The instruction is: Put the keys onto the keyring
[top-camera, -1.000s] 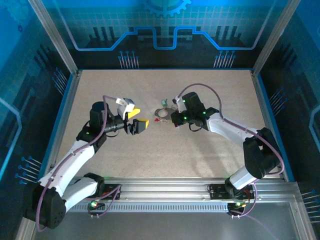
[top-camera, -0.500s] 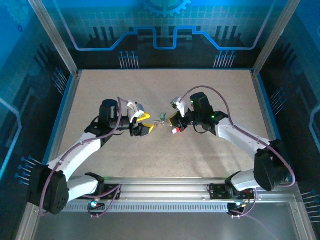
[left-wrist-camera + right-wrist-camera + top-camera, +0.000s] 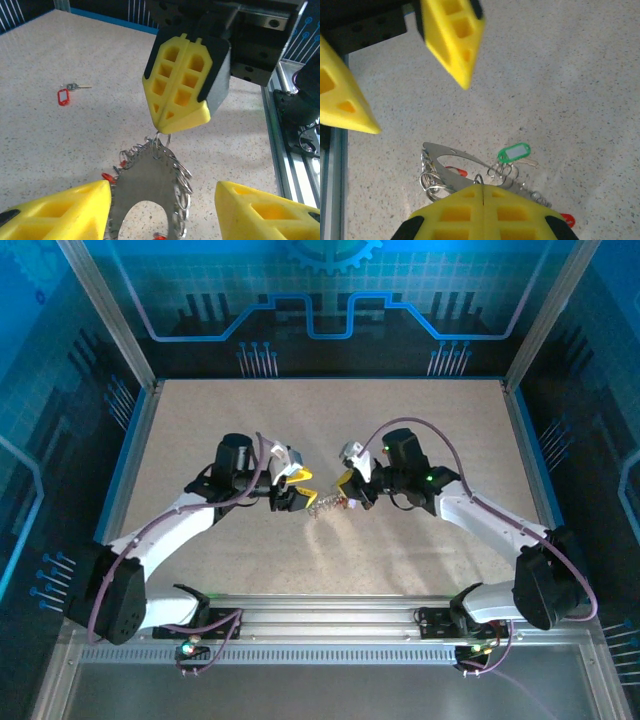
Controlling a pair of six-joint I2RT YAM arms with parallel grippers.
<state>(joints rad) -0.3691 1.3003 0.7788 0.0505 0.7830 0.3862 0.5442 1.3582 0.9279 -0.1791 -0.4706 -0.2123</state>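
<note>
**A:** Where is the keyring (image 3: 145, 175)?

**B:** It hangs in the air above the table (image 3: 50, 145), between the two arms. It is a flat metal loop strung with small rings and a green tag (image 3: 514, 151).

**A:** What could go wrong?

**B:** It dangles from one small ring at its top, so it can swing or twist. If the left gripper (image 3: 162, 192) closes while it hangs askew, I'd expect it to pinch the loose rings instead of the flat metal. It could also tug the keyring out of the other grip and drop it.

**A:** And the fingers?

**B:** The right gripper (image 3: 172, 122) is clamped tight on that top ring. The left fingers (image 3: 65, 210) stand apart on either side of the loop and hold nothing. One sits just beside its edge, and I cannot tell whether it is touching. The other is clear of it.

**A:** Any keys left?

**B:** A key with a red tag (image 3: 64, 96) lies on the table, well apart, not yet threaded.
</note>
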